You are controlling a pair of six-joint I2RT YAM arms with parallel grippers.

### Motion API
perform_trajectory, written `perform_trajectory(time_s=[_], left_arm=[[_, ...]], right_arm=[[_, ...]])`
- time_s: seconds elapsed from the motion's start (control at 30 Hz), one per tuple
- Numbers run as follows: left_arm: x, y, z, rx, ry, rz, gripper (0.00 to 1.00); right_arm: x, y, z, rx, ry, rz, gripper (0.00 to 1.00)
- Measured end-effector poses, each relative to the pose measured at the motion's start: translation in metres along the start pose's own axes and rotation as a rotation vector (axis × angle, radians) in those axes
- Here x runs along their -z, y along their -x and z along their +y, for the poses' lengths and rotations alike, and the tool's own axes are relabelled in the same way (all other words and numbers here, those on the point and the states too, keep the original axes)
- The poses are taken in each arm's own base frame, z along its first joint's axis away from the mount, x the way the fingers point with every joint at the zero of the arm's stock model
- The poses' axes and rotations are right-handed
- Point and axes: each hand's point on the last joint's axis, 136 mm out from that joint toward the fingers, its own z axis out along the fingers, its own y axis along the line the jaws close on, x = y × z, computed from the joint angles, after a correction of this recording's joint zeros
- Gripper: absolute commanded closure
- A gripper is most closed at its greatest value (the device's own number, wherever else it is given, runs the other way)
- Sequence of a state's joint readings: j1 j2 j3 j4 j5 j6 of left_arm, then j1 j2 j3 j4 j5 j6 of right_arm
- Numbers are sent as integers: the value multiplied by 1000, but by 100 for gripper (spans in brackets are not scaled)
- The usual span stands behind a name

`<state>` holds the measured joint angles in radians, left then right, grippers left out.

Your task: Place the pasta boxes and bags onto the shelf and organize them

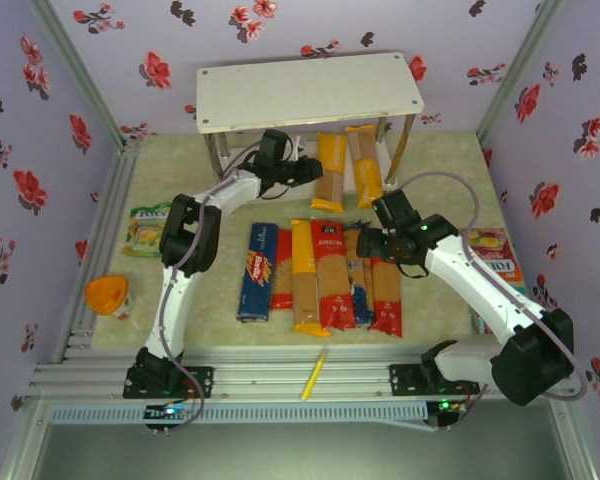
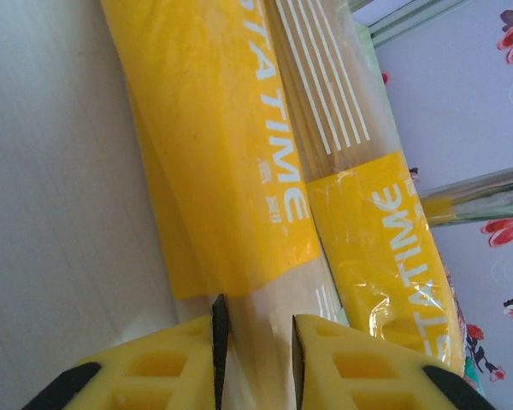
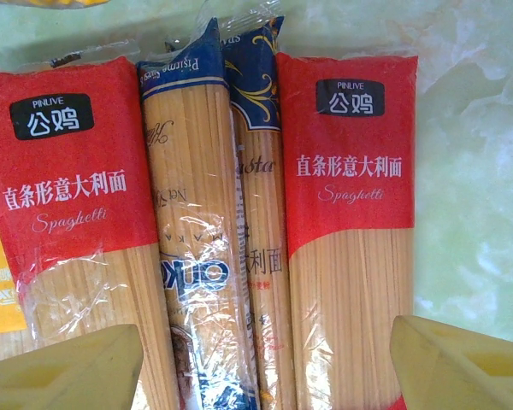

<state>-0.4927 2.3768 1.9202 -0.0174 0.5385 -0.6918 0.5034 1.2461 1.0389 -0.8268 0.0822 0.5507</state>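
Two yellow-ended spaghetti bags [image 1: 330, 172] lie side by side at the foot of the white shelf [image 1: 310, 95], their far ends under its top board. The left gripper [image 1: 306, 170] sits at the left bag's edge, its fingers a narrow slit apart; I cannot tell whether they pinch the wrapper. The right gripper [image 1: 373, 242] hovers with fingers spread wide over the row on the table [image 1: 440, 170]: dark-blue box [image 1: 257, 272], red-ended bags [image 3: 346, 154], blue-ended bags [image 3: 188, 154].
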Motion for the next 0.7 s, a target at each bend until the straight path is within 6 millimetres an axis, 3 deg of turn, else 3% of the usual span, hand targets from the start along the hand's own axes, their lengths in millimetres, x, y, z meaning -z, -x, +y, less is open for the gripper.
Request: perform_trajectory(time_s=[0.17,0.33,0.47,0.6,0.7], left_arm=[[-1,5,-3,-22,-27,-37,67],[6,-9,6,-26,-9,-38,66],[26,-16,4,-45,27,-48,67],[55,-15,-11,-78,51,-78,73],[74,-11,-21,-106,75,-94,81]], right_arm=[[-2,0,-1,-2,-1,-1,23],[-3,-1,-1,-2,-1,1,23],[-3,-1,0,-2,4,-1,23],[-5,-2,0,-2,6,1,23],[-6,-1,1,-6,11,-4,34]])
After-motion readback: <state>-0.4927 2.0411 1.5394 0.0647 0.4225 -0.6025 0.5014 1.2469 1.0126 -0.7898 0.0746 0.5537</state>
